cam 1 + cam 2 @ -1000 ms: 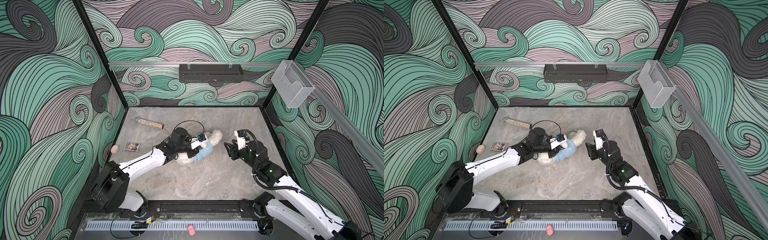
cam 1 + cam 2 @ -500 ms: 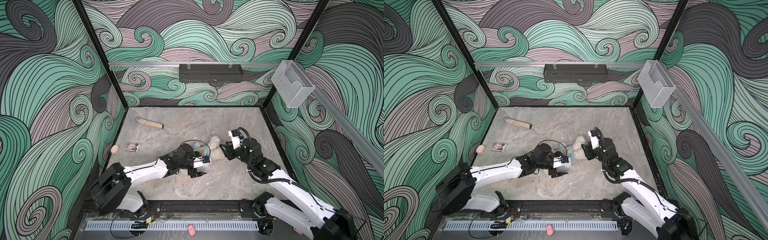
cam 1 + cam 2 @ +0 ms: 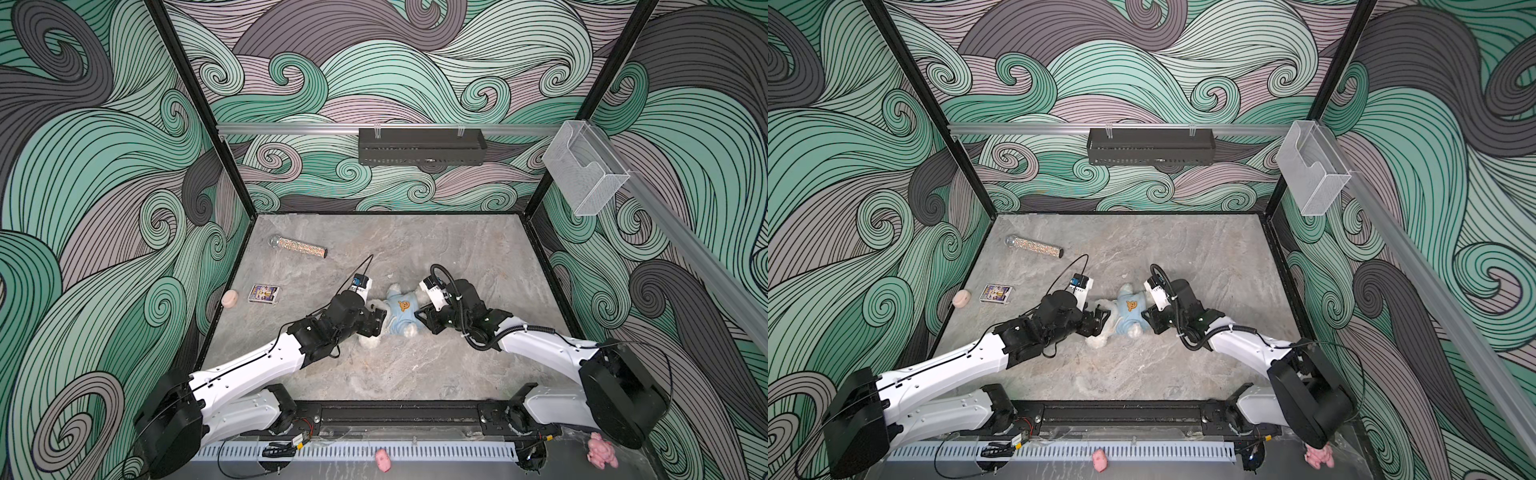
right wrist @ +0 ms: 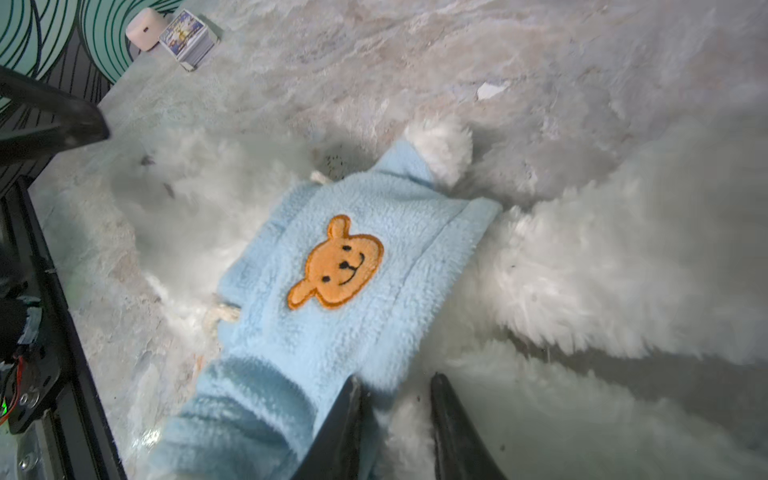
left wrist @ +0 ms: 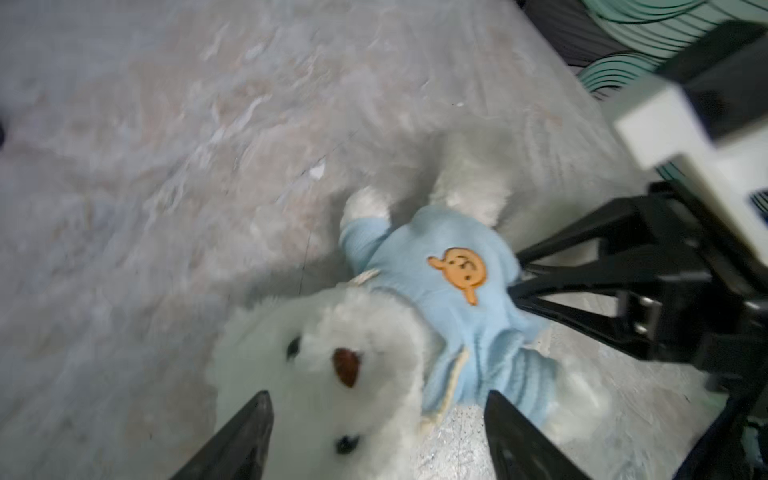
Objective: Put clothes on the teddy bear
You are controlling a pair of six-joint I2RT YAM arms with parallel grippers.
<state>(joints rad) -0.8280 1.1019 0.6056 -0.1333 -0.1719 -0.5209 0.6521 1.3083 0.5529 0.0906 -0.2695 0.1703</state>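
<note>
In both top views the fluffy white teddy bear (image 3: 370, 340) (image 3: 1096, 338) lies flat on the grey marble-look table (image 3: 415, 245) and wears a light blue fleece sweater (image 3: 401, 311). The left gripper (image 3: 379, 322) is at the bear's head and the right gripper (image 3: 422, 318) at the bear's other end, while a small flat card box (image 3: 264, 294) lies well apart from the bear. In the left wrist view, which is blurred, the left gripper (image 5: 378, 399) has its black fingers spread wide on both sides of the bear's head. In the right wrist view the right gripper (image 4: 395, 386) has its fingers near together at the sweater's hem, just beside the bear's legs; whether they pinch the hem I cannot tell
</note>
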